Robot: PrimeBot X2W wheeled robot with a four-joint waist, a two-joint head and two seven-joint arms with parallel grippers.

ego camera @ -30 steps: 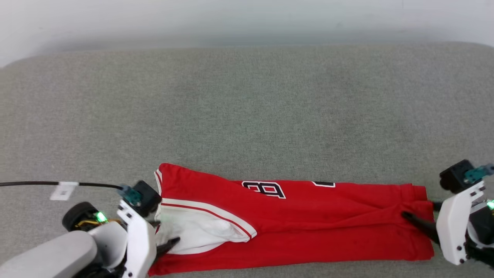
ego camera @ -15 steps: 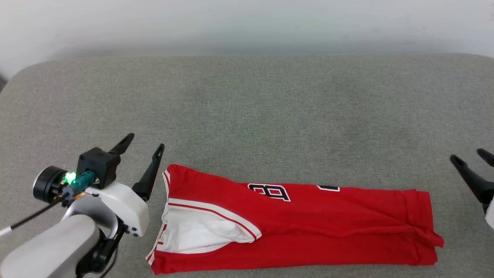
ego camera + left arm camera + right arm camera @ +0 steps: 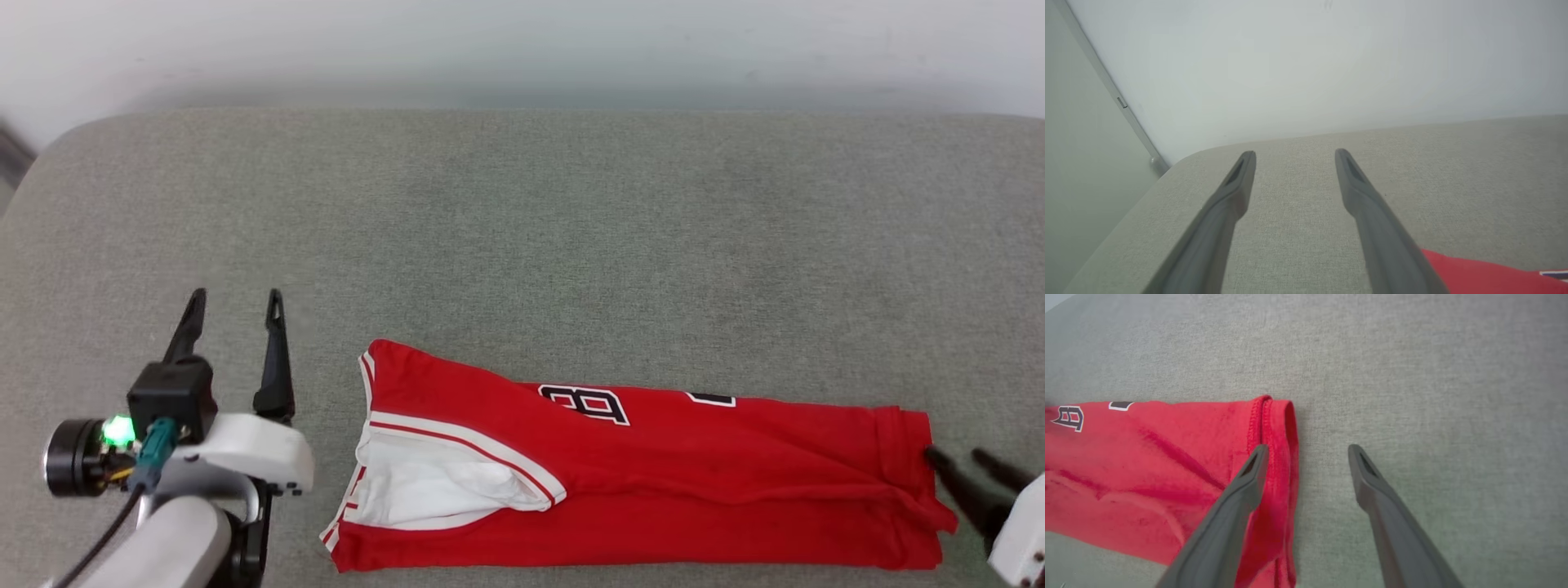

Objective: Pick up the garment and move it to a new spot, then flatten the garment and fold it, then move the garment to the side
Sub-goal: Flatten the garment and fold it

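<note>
1. Red shirt (image 3: 653, 482) lies near the front edge of the grey padded surface (image 3: 522, 245). It is doubled lengthwise into a long strip, with a white sleeve (image 3: 433, 490) at its left end and the hem (image 3: 1267, 424) at its right. A little black lettering (image 3: 586, 404) peeks out along the far edge.
2. Both grippers are released and hold nothing. The left gripper (image 3: 235, 296) stands beside the sleeve end, apart from the cloth, with its fingers spread over bare surface. The right gripper (image 3: 953, 456) is spread wide at the hem end.
3. The step in hand looks like the crosswise fold, one end carried over the other. To do it well, the right gripper should bite every layer at the hem corner, not just the top one. It should lift low so the strip does not fall open, then lay the end squarely over the sleeve end. The left gripper would best take the matching near corner or pin the middle, so the edges stay in line. The wrinkles near the hem could be smoothed first.
4. The right wrist view shows the stitched double hem, with one finger over it and the other over bare surface. Whether that finger touches the cloth or hovers just above it, I cannot tell.
5. The left wrist view adds the pale wall (image 3: 1306, 61) behind and the rounded far corner of the surface, with a sliver of red at its lower right. The head view alone gives the whole strip and both ends together.
</note>
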